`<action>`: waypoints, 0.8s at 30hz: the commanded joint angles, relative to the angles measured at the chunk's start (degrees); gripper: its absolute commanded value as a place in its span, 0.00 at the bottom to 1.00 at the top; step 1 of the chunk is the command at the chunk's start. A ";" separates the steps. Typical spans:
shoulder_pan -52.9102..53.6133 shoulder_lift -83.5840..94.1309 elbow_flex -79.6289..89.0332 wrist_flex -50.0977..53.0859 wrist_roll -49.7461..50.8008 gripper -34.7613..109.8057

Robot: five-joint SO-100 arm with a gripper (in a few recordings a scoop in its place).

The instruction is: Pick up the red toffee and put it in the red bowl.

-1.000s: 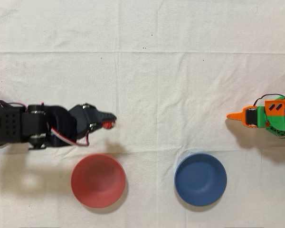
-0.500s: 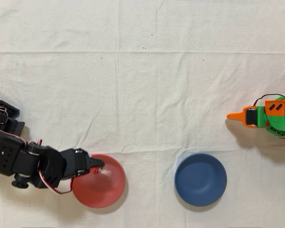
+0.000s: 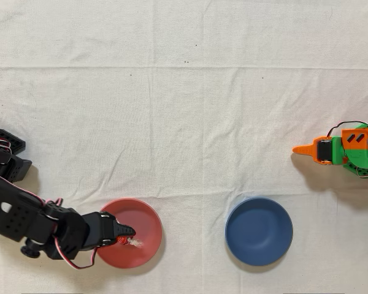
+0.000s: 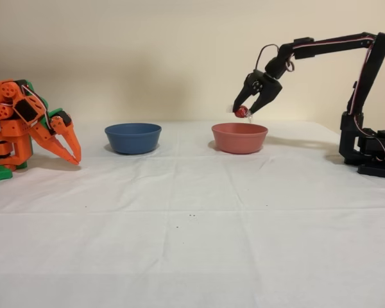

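Observation:
The red bowl (image 3: pixel 136 226) (image 4: pixel 239 138) sits near the front edge in the overhead view. My black gripper (image 3: pixel 130 237) (image 4: pixel 244 111) hangs above the bowl's left half, shut on the red toffee (image 3: pixel 132 241) (image 4: pixel 242 112). In the fixed view the toffee hangs a short way above the bowl's rim, its clear wrapper ends sticking out between the fingers.
A dark blue bowl (image 3: pixel 259 231) (image 4: pixel 133 137) stands beside the red one. The idle orange arm (image 3: pixel 343 149) (image 4: pixel 25 125) rests at the table's far side from my base. White cloth covers the table.
The arm swung from beside the bowl to over it, carrying the toffee, and has since shifted slightly lower in the overhead view.

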 commanded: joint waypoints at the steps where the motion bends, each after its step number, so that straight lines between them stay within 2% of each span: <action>1: 0.97 0.18 -2.72 -0.18 0.09 0.32; 11: 1.05 -0.79 -2.46 -2.37 0.88 0.33; 24: 1.67 2.20 -0.18 -0.26 0.97 0.43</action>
